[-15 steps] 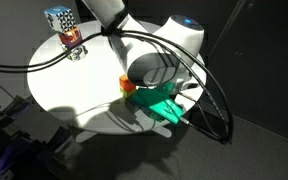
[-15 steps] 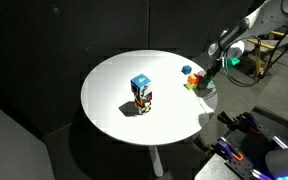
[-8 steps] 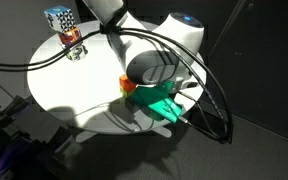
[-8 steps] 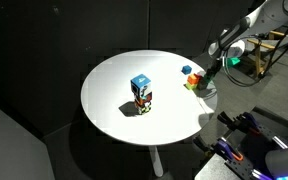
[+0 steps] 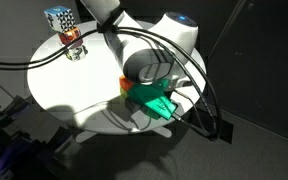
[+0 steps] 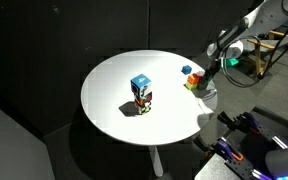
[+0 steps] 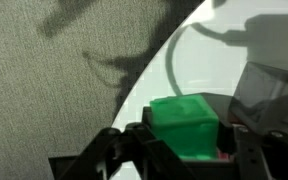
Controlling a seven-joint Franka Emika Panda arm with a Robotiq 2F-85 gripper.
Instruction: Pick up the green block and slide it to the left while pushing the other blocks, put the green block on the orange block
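In the wrist view the green block (image 7: 184, 125) sits between my two dark fingers, which stand close on both sides of it, at the white table's edge. A sliver of magenta shows at its lower right (image 7: 222, 152). In an exterior view my gripper (image 5: 144, 97), with its teal-green part, hangs over the table's near edge right beside the orange block (image 5: 125, 84). In an exterior view the gripper (image 6: 202, 74) is at the table's right rim by a small cluster: a blue cube (image 6: 187, 70) and the orange block (image 6: 188, 84) with the yellow cube under it. The grey cube is hidden.
The round white table (image 6: 109, 90) stands on a dark floor. A stack of patterned cubes stands apart from the cluster, in both exterior views (image 5: 62, 24) (image 6: 141, 92). Black cables (image 5: 209, 105) loop around the arm past the table's edge.
The arm and teal-green gripper part have shifted slightly towards the table in an exterior view. The blocks look unmoved.
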